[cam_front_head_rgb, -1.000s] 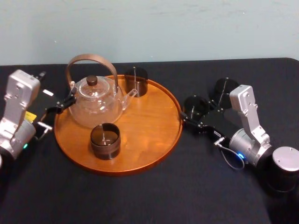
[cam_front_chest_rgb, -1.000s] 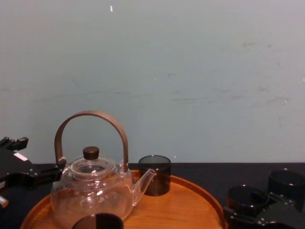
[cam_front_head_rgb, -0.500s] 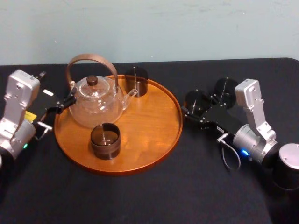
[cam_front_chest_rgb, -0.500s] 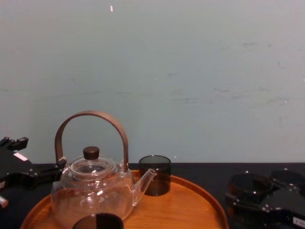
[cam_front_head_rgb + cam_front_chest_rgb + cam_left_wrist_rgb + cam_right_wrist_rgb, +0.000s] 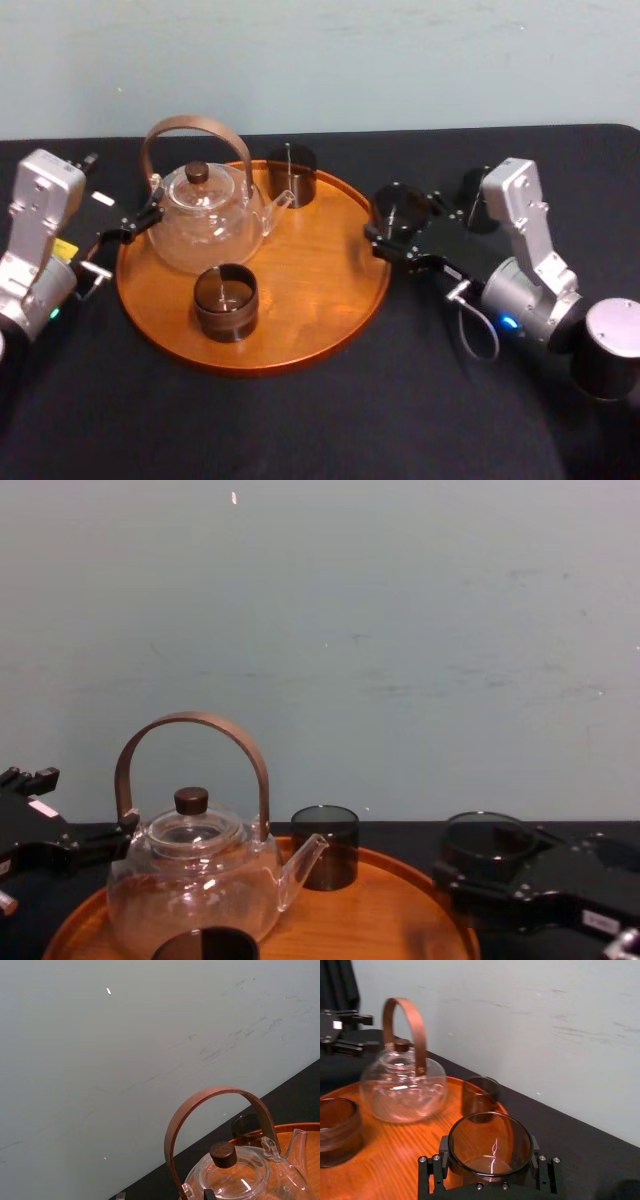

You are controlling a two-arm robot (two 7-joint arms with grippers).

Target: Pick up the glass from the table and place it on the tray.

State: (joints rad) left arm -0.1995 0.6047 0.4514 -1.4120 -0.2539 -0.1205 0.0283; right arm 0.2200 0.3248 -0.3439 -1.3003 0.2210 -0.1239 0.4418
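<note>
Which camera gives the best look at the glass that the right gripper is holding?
The right wrist view: the glass sits close up, its whole rim visible, clamped in the right gripper. The head view shows it dark at the right rim of the tray; the chest view shows its side, lower part behind the gripper.

The head view looks forward and down over the table (image 5: pixel 300 420), taking in the whole tray (image 5: pixel 320 275). The chest view sits low, facing the wall (image 5: pixel 400 630) across the tray's rim. The right wrist view looks from behind the fingers (image 5: pixel 431 1176) of the right gripper (image 5: pixel 489 1162), close on the glass (image 5: pixel 490 1142) between them, the teapot (image 5: pixel 402 1085) beyond the fingertips. The left wrist view tilts up at the wall. All four share the teapot.
</note>
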